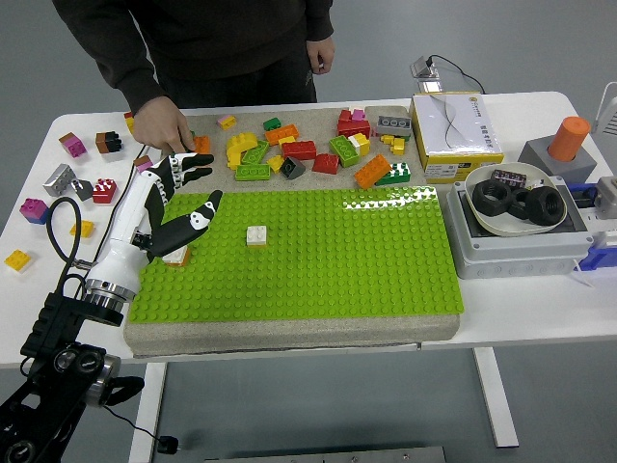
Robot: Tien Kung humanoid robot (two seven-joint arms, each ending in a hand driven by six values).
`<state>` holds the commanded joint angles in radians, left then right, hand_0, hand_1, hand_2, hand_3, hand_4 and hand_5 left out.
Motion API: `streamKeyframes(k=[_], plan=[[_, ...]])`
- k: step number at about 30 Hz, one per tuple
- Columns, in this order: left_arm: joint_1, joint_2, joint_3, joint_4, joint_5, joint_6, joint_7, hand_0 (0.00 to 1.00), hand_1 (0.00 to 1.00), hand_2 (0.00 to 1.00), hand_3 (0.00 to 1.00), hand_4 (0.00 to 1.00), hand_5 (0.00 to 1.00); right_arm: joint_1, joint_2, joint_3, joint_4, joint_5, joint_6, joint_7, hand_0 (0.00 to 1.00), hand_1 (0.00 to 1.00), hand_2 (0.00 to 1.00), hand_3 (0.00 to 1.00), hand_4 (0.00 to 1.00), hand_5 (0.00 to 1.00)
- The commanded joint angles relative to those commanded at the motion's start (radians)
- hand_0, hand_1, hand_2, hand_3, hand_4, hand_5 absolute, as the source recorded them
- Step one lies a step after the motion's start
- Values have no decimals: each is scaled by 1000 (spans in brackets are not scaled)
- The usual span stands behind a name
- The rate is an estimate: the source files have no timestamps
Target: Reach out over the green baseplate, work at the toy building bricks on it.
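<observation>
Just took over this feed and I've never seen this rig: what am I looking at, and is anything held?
One picture, from a camera high on the robot, looking down over a white table. The black-and-white left hand reaches over the green baseplate from the left, fingers spread, holding nothing. It hovers by a white brick; another white brick stands further right. Loose bricks lie behind the baseplate. A person's hand rests there too. The right arm is out of view.
</observation>
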<state>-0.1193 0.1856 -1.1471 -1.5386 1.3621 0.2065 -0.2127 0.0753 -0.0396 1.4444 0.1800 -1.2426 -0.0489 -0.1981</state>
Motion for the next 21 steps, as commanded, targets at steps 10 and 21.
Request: streamKeyframes(k=[10, 21], plan=[[-102, 34, 89, 98, 245, -64, 183, 890, 817, 790, 643, 624, 39, 5, -8, 14, 0, 11, -10, 7, 545, 565, 626, 635, 627, 777], [-227, 77, 215, 168, 481, -137, 365, 942, 863, 856, 645, 580, 2, 2, -14, 15, 0, 39, -17, 15, 544, 562, 625, 635, 627, 776]])
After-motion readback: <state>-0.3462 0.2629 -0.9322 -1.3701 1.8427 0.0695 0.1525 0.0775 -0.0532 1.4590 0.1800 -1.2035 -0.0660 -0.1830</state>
